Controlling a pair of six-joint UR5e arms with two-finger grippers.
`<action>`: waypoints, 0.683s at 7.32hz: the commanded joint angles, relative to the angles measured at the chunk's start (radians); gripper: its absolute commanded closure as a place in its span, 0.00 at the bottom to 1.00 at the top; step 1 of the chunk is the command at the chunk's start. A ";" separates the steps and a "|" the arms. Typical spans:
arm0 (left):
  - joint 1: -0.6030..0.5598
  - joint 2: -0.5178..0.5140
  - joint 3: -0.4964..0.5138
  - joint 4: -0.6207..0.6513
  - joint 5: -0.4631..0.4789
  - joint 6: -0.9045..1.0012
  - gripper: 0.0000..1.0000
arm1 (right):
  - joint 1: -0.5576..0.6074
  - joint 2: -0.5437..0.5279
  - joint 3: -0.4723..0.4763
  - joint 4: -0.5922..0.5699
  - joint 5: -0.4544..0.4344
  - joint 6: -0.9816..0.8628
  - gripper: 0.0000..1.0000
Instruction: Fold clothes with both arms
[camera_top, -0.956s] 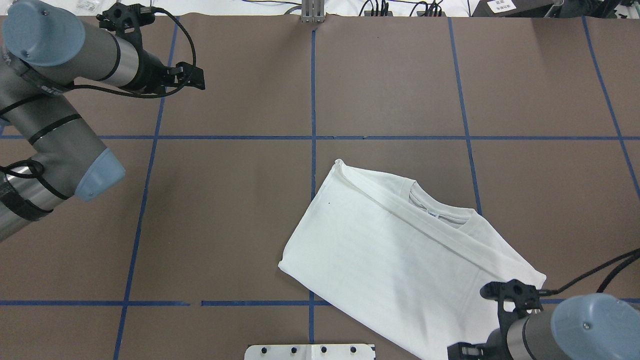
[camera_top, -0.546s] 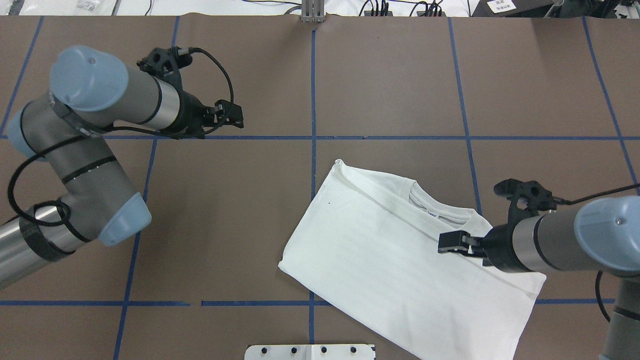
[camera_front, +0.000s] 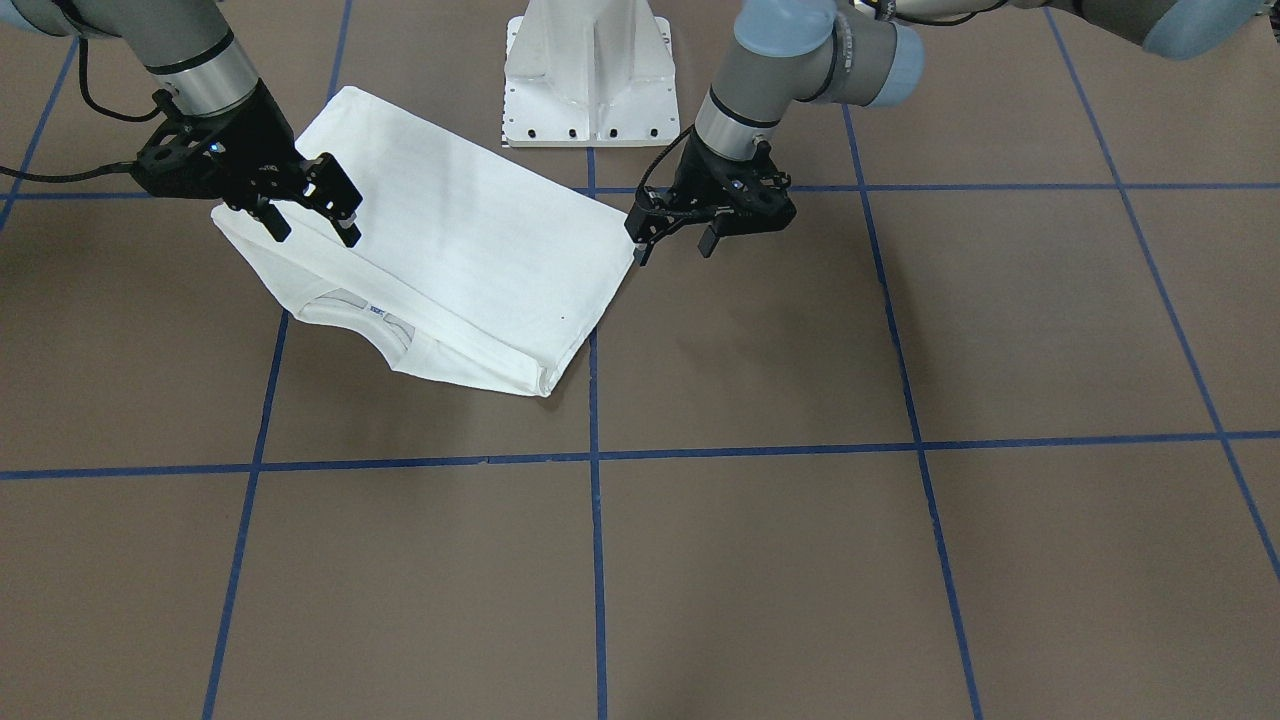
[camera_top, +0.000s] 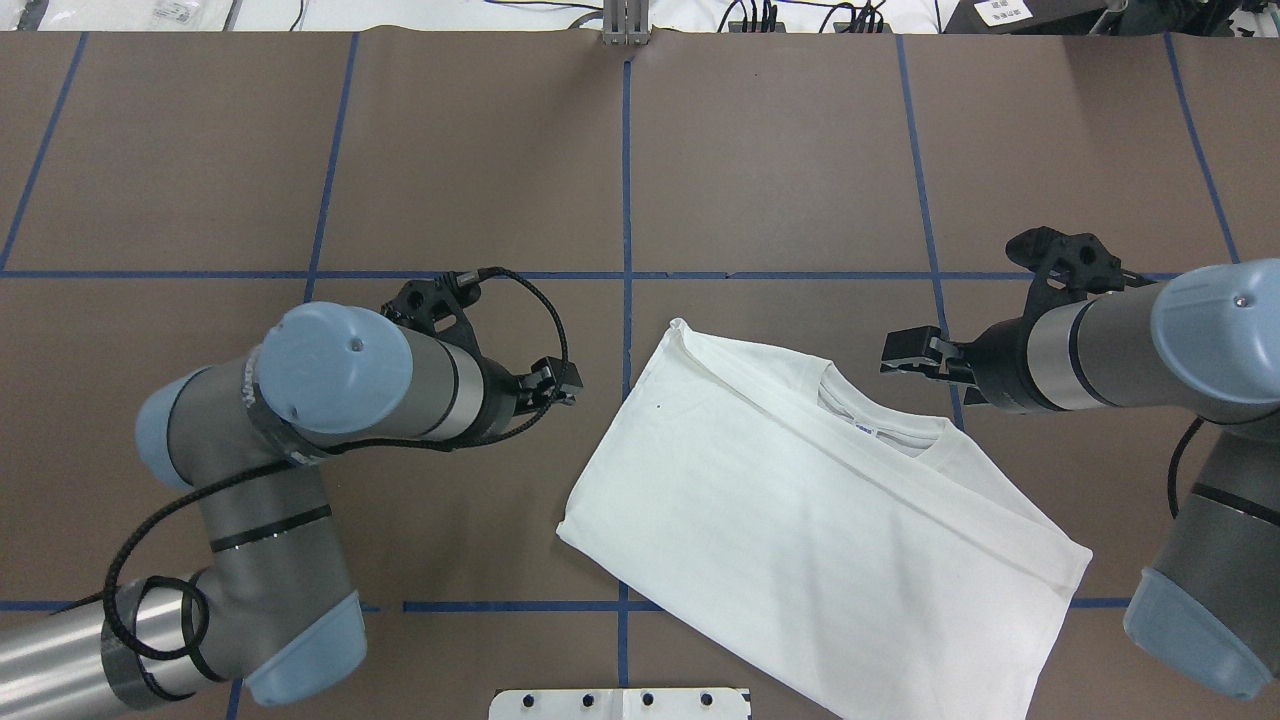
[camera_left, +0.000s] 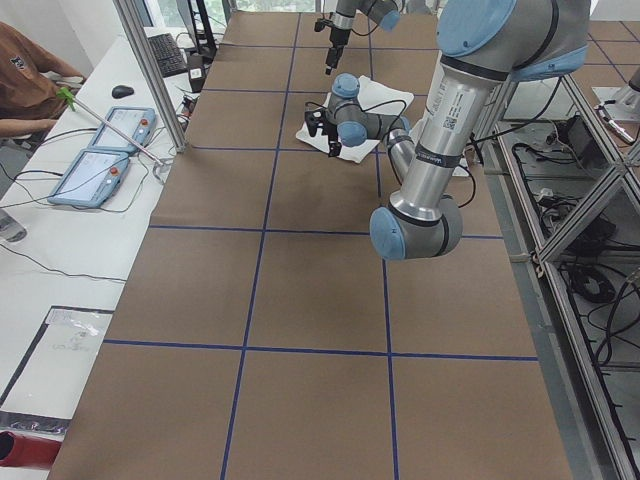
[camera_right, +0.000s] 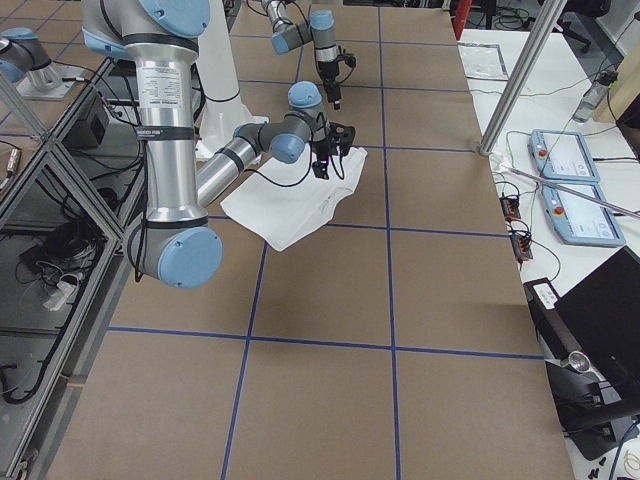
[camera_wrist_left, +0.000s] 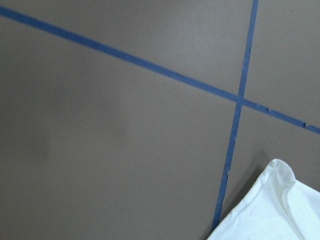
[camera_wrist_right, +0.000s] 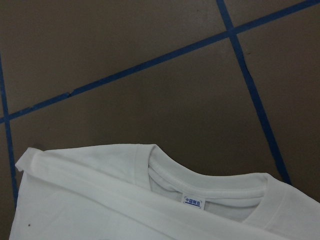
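Note:
The white shirt (camera_top: 800, 520) lies folded into a slanted rectangle on the brown table, plain side up, with its ribbed collar (camera_top: 885, 428) and small neck label (camera_wrist_right: 195, 201) at the far right edge. My left gripper (camera_top: 568, 380) hangs open and empty just left of the shirt's left edge; it also shows across the table as the left gripper (camera_front: 673, 245). My right gripper (camera_front: 312, 228) is open and empty, raised near the collar end of the shirt (camera_front: 460, 250). From overhead the right gripper (camera_top: 898, 353) sits just beyond the collar. A shirt corner (camera_wrist_left: 272, 205) shows in the left wrist view.
The white pedestal base (camera_front: 590, 70) stands right behind the shirt at the robot's edge. Blue tape lines (camera_top: 627, 200) grid the brown table. A side table with teach pendants (camera_left: 95, 165) and a seated person (camera_left: 30, 75) is beyond the far edge.
The left arm swung from the far left corner in toward the shirt's left edge. The right arm moved from the near edge across the shirt to beyond the collar. The shirt stayed still.

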 joint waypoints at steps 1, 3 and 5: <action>0.111 -0.004 0.013 0.034 0.067 -0.091 0.03 | 0.007 0.018 -0.023 0.001 -0.002 -0.002 0.00; 0.156 -0.016 0.030 0.033 0.071 -0.135 0.05 | 0.007 0.019 -0.026 0.003 -0.002 -0.002 0.00; 0.156 -0.054 0.081 0.033 0.088 -0.142 0.08 | 0.007 0.019 -0.024 0.003 -0.002 -0.002 0.00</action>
